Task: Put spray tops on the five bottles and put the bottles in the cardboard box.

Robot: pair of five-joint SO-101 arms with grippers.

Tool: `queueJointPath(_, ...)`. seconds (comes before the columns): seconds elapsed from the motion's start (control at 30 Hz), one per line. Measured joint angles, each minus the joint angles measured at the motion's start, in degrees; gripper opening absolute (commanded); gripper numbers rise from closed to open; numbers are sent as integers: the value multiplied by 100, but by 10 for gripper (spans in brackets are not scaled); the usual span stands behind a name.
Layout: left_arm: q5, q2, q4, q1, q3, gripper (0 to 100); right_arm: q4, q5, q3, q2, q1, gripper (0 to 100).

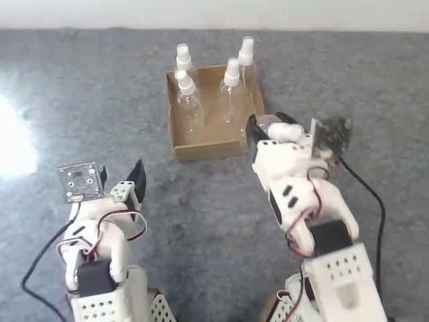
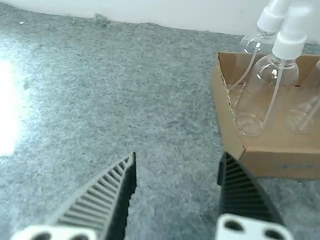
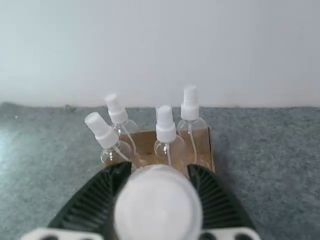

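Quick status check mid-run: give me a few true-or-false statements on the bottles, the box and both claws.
1. Four bottles stand in the cardboard box. True.
2. The left claw holds a bottle. False: it is open and empty above the carpet.
3. The right claw is shut on a fifth bottle. True.
4. The boxed bottles are uncapped. False: all four wear white spray tops.

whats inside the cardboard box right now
Four clear bottles with white spray tops stand in the cardboard box. The right hand, gripping a fifth bottle, covers its near right corner, so that part cannot be seen.
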Motion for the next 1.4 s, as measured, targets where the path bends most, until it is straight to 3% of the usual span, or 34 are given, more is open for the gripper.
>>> queueJointPath(0.33,0,9,-281,0,158,246,-9,114,-738,1811,0,34)
queueJointPath(1.4,-308,9,-281,9,246,246,-79,431,-2963,4765,9,34)
